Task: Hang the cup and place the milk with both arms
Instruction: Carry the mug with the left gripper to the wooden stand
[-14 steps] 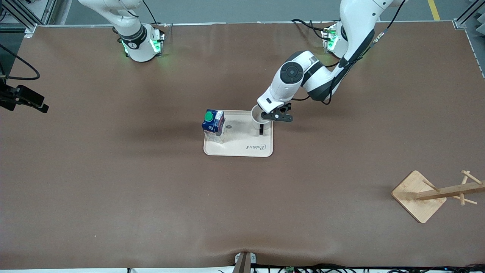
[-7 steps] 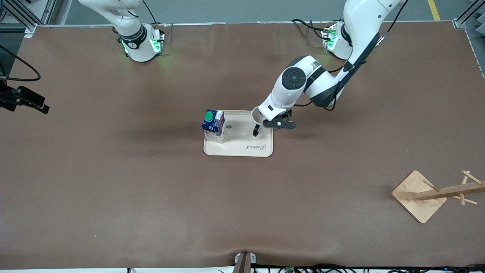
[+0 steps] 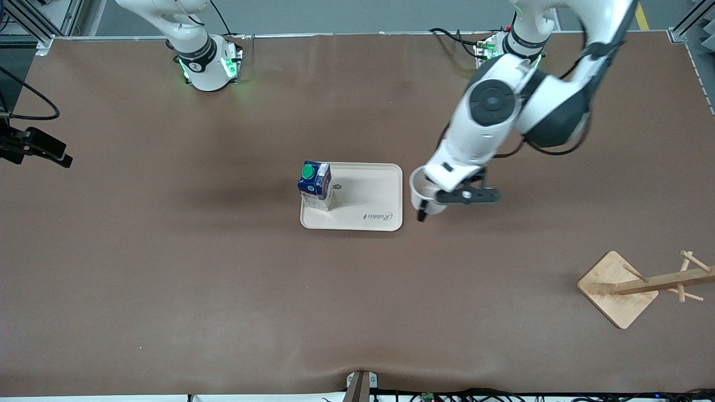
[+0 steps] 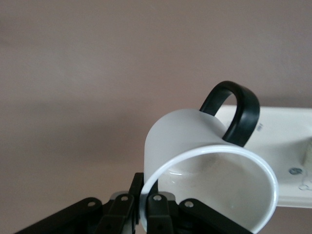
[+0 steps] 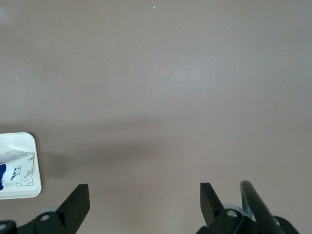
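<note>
My left gripper [image 3: 434,194] is shut on the rim of the white cup [image 3: 420,195] and holds it in the air over the bare table, just off the tray's edge toward the left arm's end. The cup's black handle [image 3: 423,214] hangs down. In the left wrist view my left gripper [image 4: 145,196] pinches the cup [image 4: 195,141] by its wall. The dark-blue milk [image 3: 315,183] with its green cap stands on the cream tray [image 3: 368,195]. My right gripper [image 5: 144,191] is open and empty over the bare table. It sees the milk [image 5: 14,168] on the tray's corner [image 5: 22,191].
A wooden cup rack [image 3: 642,283] on a square base stands near the front camera at the left arm's end. My black right gripper [image 3: 36,146] juts in at the right arm's end. The brown mat covers the table.
My left gripper has lifted the cup off the tray and carried it sideways toward the left arm's end. The milk and tray have not moved.
</note>
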